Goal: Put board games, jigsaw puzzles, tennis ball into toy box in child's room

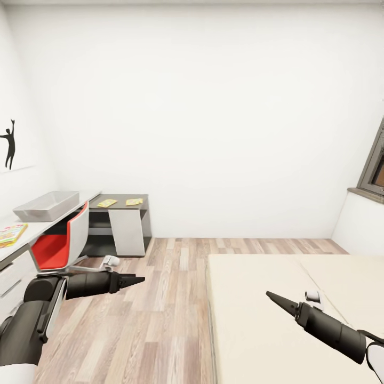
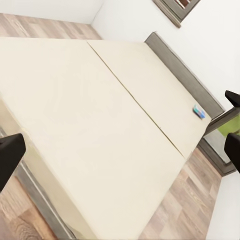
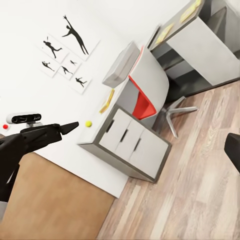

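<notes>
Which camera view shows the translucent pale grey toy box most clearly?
The head view: the translucent pale grey toy box sits near on the pale grey desk top, its rim and inside visible. The right wrist view shows the box tilted, from the side.

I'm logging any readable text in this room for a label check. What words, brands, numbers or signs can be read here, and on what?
No text can be read.
Board game on the table: colourful print, too small and blurred.
Game box on the bed: too small.
Wall prints: figure silhouettes, no lettering visible.
</notes>
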Tool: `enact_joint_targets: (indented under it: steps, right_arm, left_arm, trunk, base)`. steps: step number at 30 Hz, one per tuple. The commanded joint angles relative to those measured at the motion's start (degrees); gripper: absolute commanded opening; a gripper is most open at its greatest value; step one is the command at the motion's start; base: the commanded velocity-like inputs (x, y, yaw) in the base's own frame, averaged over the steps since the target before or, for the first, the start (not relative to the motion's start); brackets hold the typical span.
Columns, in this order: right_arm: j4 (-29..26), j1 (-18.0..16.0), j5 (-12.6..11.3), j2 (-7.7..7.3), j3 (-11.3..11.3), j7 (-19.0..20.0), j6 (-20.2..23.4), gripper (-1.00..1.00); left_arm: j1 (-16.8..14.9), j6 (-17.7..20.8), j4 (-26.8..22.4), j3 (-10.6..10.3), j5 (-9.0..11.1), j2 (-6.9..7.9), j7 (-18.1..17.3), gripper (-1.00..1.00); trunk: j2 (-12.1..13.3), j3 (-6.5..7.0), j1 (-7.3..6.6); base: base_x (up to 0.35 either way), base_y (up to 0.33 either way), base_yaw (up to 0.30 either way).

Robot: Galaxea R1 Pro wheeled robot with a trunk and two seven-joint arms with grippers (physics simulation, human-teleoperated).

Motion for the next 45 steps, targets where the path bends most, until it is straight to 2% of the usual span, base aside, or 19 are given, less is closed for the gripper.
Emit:
enact_joint_targets:
  steps: [1,19,45]
  right_arm:
    - [0.01,-0.02,-0.14,0.01,-0.04,0.10,0.32,1.00]
    - [-0.01,-0.02,-0.14,-0.02,-0.04,0.10,0.32,1.00]
    - [0.02,-0.02,-0.14,-0.01,-0.05,0.10,0.32,1.00]
  left_arm:
    - [-0.04,0.58,-0.05,0.08,-0.60,-0.03,-0.57,1.00]
    - [-0.04,0.58,-0.05,0.08,-0.60,-0.03,-0.57,1.00]
    - [-0.04,0.58,-0.05,0.10,-0.60,-0.03,-0.57,1.00]
  trunk:
    - [-0.05,-0.03,0.03]
    - [-0.05,-0.03,0.03]
    - [-0.05,-0.03,0.03]
  base:
    - [0.000,-0.293,0.000]
    - [0.000,-0.275,0.000]
    - [-0.024,-0.016,0.000]
